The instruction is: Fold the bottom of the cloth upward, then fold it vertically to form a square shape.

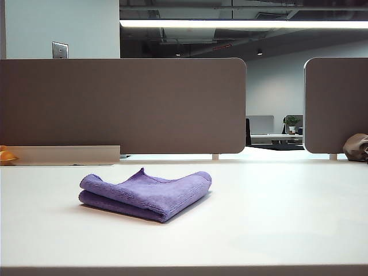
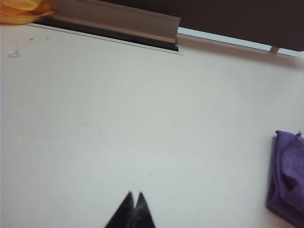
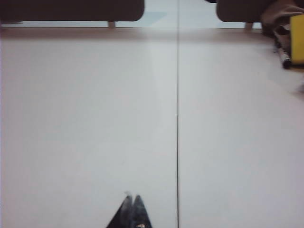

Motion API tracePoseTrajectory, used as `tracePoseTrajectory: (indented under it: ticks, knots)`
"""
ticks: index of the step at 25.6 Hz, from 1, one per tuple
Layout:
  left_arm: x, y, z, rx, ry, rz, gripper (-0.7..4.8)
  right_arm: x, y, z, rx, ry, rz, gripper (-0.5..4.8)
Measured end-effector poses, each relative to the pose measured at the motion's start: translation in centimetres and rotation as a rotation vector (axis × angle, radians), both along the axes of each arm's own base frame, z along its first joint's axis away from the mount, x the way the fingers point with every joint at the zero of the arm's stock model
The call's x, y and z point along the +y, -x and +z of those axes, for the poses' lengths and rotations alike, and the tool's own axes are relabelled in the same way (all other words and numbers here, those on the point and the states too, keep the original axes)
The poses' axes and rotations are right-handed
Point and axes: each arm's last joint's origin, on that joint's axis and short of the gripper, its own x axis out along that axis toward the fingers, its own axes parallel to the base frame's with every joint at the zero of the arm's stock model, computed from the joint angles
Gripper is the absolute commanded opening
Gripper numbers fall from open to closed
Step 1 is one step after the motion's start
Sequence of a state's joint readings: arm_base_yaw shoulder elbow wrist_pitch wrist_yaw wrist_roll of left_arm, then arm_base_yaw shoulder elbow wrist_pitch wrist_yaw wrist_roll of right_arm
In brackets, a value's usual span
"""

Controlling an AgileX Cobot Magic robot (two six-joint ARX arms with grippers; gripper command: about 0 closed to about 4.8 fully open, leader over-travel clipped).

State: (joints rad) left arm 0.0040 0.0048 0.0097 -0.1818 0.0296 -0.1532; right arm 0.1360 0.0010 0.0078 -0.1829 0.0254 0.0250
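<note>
Grippers, 2: left gripper [image 2: 134, 198] tips pressed together, empty, over bare white table [image 1: 276, 218], well apart from cloth. Right gripper [image 3: 132, 199] tips together, empty, over bare table beside a thin seam line [image 3: 177, 118]. Neither arm seen in exterior view.
Dividers, 2: brown panels [image 1: 121, 106] along far table edge.
Cloth [image 1: 146, 194], 1: purple, folded to a squarish stack, left of table centre; edge also in left wrist view [image 2: 287, 175].
Brownish lump [image 1: 356, 147], 1: far right edge.
</note>
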Motion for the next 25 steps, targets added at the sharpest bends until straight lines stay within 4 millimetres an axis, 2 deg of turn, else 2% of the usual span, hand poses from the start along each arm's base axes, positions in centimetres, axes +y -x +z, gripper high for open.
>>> tracePoseTrajectory:
  ticks: [25]
  knots:
    - [0.01,0.0,0.0,0.0,-0.001,0.005,-0.03,-0.39,-0.04,0.0,0.0,0.0,-0.039,-0.01]
